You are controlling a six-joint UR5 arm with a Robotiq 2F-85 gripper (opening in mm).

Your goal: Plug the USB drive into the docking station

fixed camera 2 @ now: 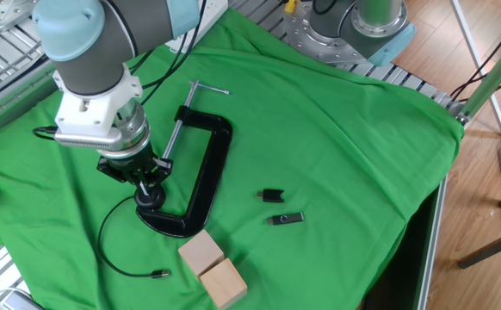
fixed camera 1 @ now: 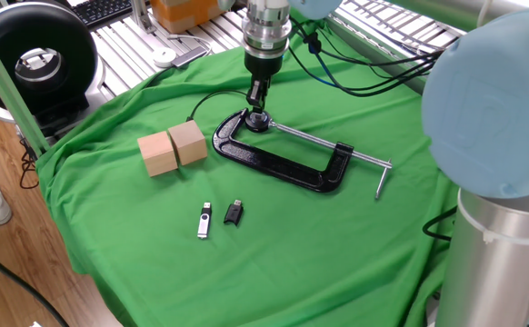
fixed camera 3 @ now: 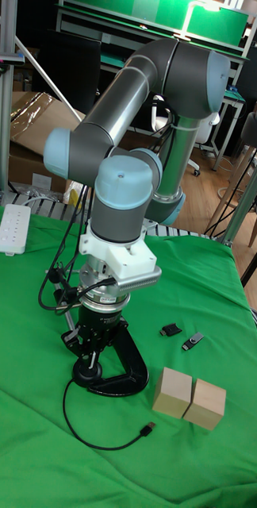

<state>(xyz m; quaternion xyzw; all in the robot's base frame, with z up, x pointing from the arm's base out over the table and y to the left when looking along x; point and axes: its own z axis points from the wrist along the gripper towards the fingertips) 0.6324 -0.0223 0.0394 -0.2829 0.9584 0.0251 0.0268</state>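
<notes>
The claw [fixed camera 1: 258,98] hovers at upper centre over a black clamp's [fixed camera 1: 283,160] end; whether clenched or released, I cannot tell. The USB drive [fixed camera 1: 204,220] lies untouched at lower left on the green worktop [fixed camera 1: 337,245]. The task appears unstarted; the docking station is visible at the clamp's end.

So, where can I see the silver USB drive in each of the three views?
One fixed view: USB drive, lower left of centre.
The other fixed view, right of centre.
Tall fixed view, right of centre.
Shared landmark: the small black adapter lying beside it.
</notes>
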